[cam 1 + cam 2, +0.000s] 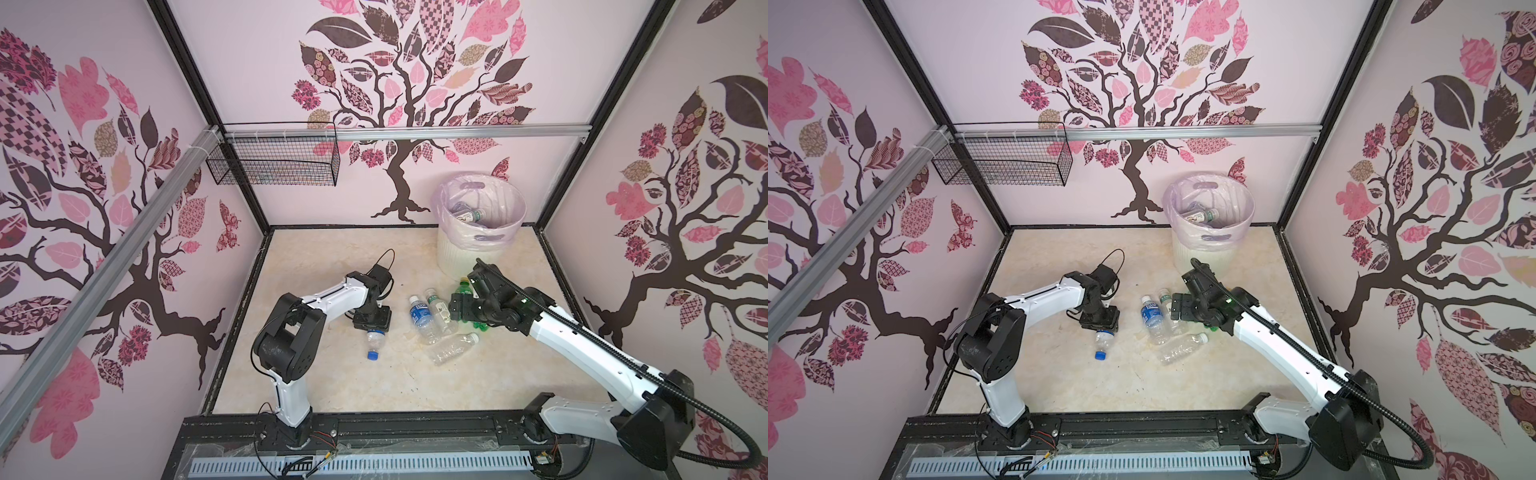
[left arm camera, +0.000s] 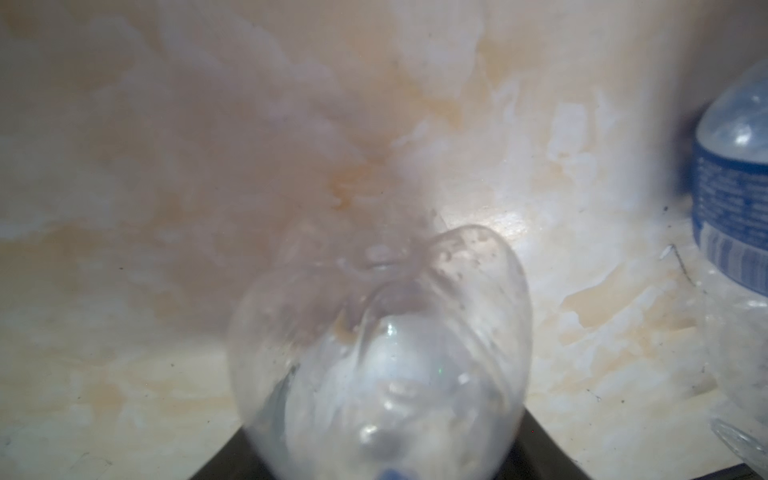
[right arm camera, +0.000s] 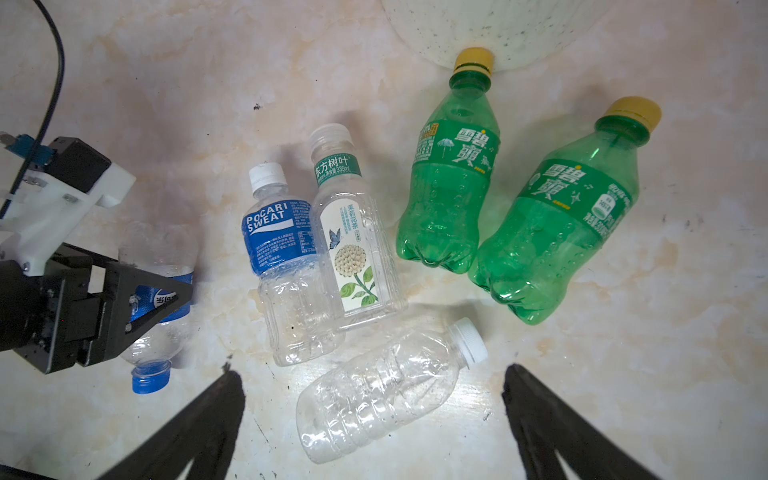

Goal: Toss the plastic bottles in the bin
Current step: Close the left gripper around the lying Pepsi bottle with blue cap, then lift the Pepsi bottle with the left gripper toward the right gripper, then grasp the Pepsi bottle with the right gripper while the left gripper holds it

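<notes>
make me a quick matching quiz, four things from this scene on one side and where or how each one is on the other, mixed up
Things:
1. bin
2. blue-capped bottle
3. green bottle nearer the bin
4. label-free bottle

Places or states:
a. between the left gripper's fingers
b. white cap, by the open right gripper
c. bottles already inside
d. yellow cap at the bin's foot

Pairs: 1-c, 2-a, 3-d, 4-b

We take this for a robot test cell in a lab, staged as a room: black frame posts (image 1: 187, 62) and aluminium rails (image 1: 457, 133) hold panels of pink tree wallpaper (image 1: 399, 83), two robot arms (image 1: 332, 291) stand on a base rail (image 1: 415, 428), and a marble-look floor (image 1: 332, 249) carries a lined bin (image 1: 457, 253).
</notes>
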`<act>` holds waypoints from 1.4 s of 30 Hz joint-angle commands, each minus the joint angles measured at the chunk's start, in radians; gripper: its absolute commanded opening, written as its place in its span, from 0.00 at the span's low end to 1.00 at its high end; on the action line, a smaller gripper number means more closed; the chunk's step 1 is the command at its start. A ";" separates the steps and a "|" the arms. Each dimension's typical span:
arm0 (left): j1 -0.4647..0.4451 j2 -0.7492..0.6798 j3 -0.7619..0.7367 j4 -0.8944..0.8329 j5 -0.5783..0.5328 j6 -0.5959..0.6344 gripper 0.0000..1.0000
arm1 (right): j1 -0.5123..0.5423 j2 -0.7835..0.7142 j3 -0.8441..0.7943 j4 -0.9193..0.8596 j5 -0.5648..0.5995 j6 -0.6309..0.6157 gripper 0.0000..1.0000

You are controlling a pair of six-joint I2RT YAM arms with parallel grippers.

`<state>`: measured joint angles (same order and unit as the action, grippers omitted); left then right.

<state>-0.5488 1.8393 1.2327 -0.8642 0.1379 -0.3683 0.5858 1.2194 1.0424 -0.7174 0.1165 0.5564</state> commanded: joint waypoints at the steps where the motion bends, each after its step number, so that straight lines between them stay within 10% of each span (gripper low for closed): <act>1: 0.004 0.011 -0.011 0.026 0.026 -0.032 0.57 | -0.006 0.020 0.045 -0.001 -0.008 -0.011 1.00; 13: 0.196 -0.007 -0.017 0.190 0.321 -0.350 0.53 | -0.007 0.048 0.091 0.008 -0.069 0.008 0.99; 29: 0.194 -0.124 0.149 0.444 0.458 -0.807 0.53 | -0.005 0.167 0.255 0.138 -0.238 -0.018 1.00; 42: 0.124 -0.117 0.278 0.482 0.454 -0.897 0.53 | 0.023 0.247 0.349 0.220 -0.347 -0.005 0.90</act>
<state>-0.4107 1.7359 1.4548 -0.4259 0.5739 -1.2259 0.6022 1.4322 1.3563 -0.5091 -0.1989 0.5533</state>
